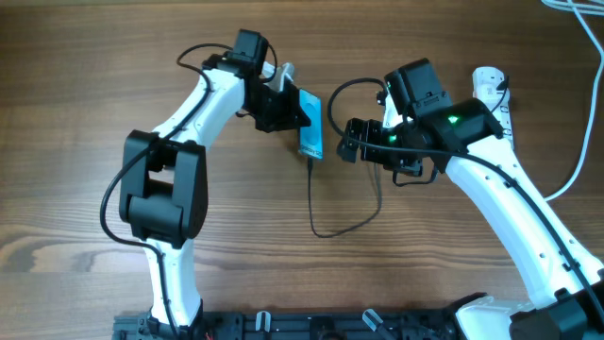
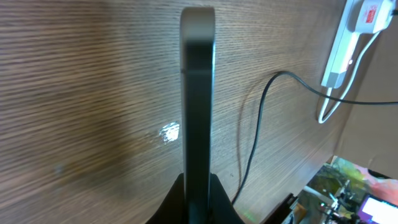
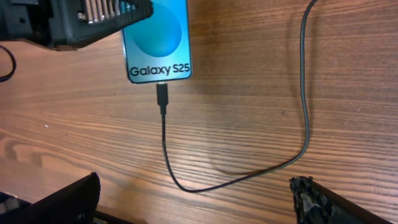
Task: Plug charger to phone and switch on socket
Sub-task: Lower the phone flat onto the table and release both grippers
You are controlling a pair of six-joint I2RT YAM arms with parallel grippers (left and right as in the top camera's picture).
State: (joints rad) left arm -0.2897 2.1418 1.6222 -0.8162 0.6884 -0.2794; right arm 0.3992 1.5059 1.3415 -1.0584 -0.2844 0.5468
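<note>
The phone [image 1: 310, 127] has a teal screen with "Galaxy S25" lettering [image 3: 158, 43]. It is tilted on its long edge, and the left wrist view shows it edge-on [image 2: 198, 93]. My left gripper [image 1: 281, 106] is shut on it [image 2: 198, 202]. The charger, a thin black cable [image 1: 313, 203], has its connector tip [image 3: 162, 96] against the phone's lower short edge, seemingly inserted. The cable loops across the table [image 3: 249, 177]. My right gripper [image 1: 352, 142] is open and empty, just right of the phone; its fingers straddle the cable loop [image 3: 193, 205]. The socket [image 1: 491, 90] lies at the far right.
The socket's red switch mark shows in the left wrist view [image 2: 372, 15], with its thick white cord [image 1: 590, 113] running off to the right. The black cable [image 2: 261, 118] runs toward the socket. The table's near edge [image 2: 298, 186] is at that view's lower right.
</note>
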